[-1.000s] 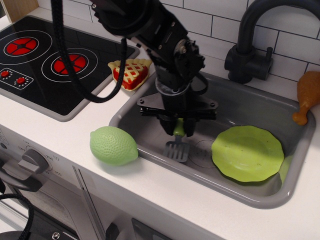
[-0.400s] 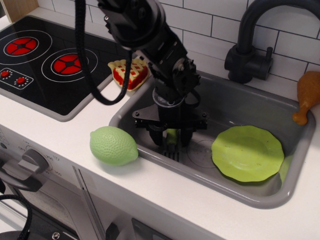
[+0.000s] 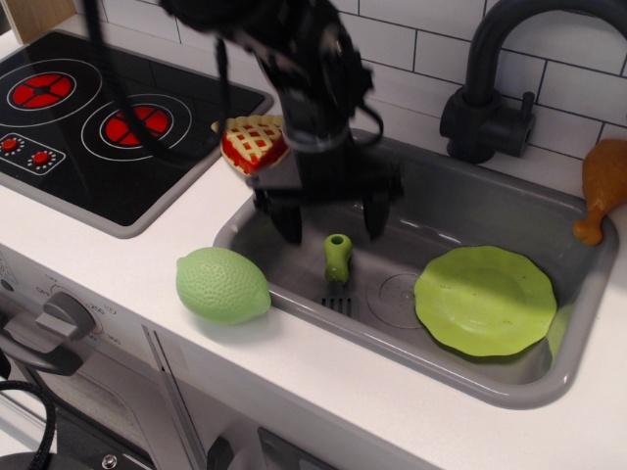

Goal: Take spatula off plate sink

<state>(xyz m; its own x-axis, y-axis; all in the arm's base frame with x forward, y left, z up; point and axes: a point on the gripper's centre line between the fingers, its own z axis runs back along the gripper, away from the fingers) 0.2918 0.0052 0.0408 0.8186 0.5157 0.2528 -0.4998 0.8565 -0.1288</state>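
With the spatula (image 3: pixel 337 272) lying on the sink (image 3: pixel 460 211) floor near the front wall, well apart from the plate (image 3: pixel 485 299), the gripper (image 3: pixel 327 217) hangs above its green handle, jaws spread and empty. Risks look small: a low sweep could clip the handle and skid it toward the plate or drain mark.

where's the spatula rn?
The small green-handled toy spatula lies on the floor of the grey plastic sink, left of the lime-green round plate, below the open tool.
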